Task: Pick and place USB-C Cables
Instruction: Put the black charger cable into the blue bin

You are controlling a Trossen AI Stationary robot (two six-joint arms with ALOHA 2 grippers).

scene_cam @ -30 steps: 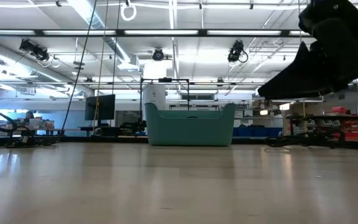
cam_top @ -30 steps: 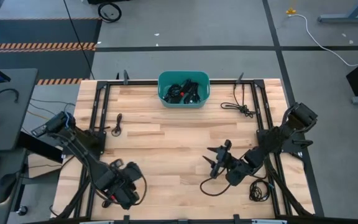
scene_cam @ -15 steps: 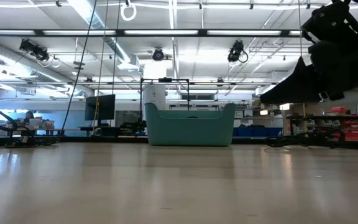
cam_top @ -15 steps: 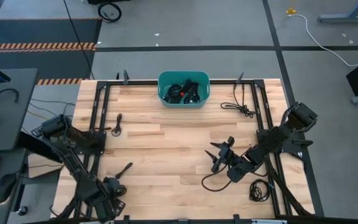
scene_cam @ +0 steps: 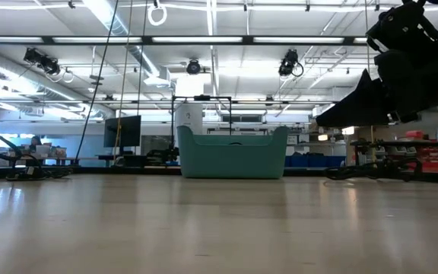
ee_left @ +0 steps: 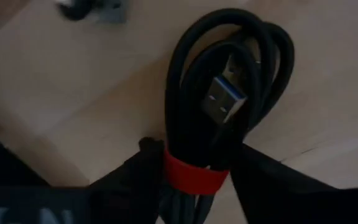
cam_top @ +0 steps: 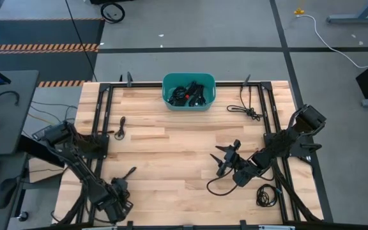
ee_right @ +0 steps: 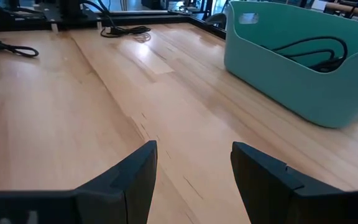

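Table point(cam_top: 171, 153): pale wood planks with fine grain, framed by black rails. Bin point(cam_top: 188, 91): solid teal, holding black cables. Coiled cable point(ee_left: 229, 99) in the left wrist view: black, bound with a red tie point(ee_left: 194, 177), with a silver plug showing blue inside. Both arms: black. Floor strip point(cam_top: 40, 46): orange and black diagonal stripes. Floor cord point(cam_top: 331, 38): white.
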